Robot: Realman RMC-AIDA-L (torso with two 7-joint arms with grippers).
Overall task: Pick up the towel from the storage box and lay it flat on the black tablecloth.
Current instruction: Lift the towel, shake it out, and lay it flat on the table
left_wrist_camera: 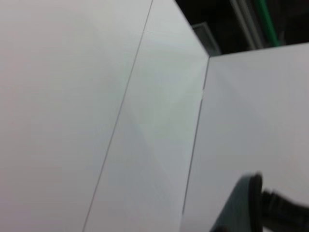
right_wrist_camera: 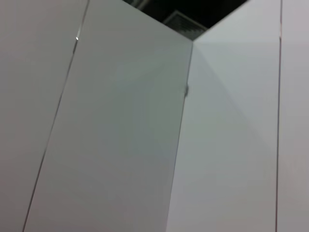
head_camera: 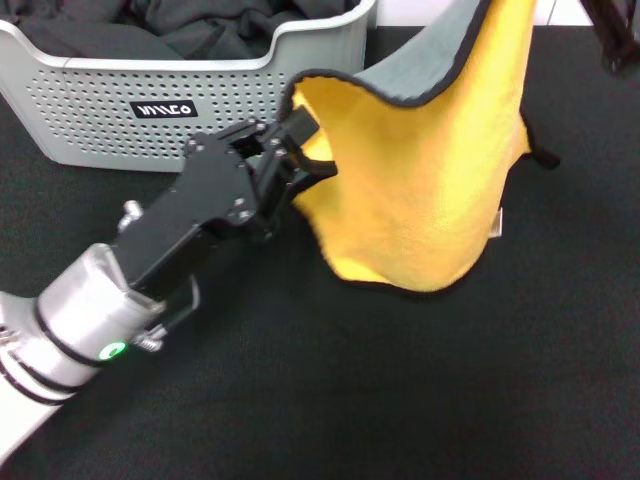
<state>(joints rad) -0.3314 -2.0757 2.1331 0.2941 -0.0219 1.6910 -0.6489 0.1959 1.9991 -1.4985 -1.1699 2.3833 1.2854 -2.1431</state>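
The towel hangs spread above the black tablecloth, yellow-orange side toward me, grey side and black trim showing along its upper edge. Its lower edge is at or just above the cloth. My left gripper is shut on the towel's left corner, in front of the storage box's right part. The towel's upper right corner runs out of the top of the head view, and what holds it is hidden. My right gripper's fingers are out of view. A small white care label shows at the towel's right edge.
The light grey storage box stands at the back left and holds crumpled black cloths. Part of my right gripper shows at the top right corner. Both wrist views show mostly white wall panels.
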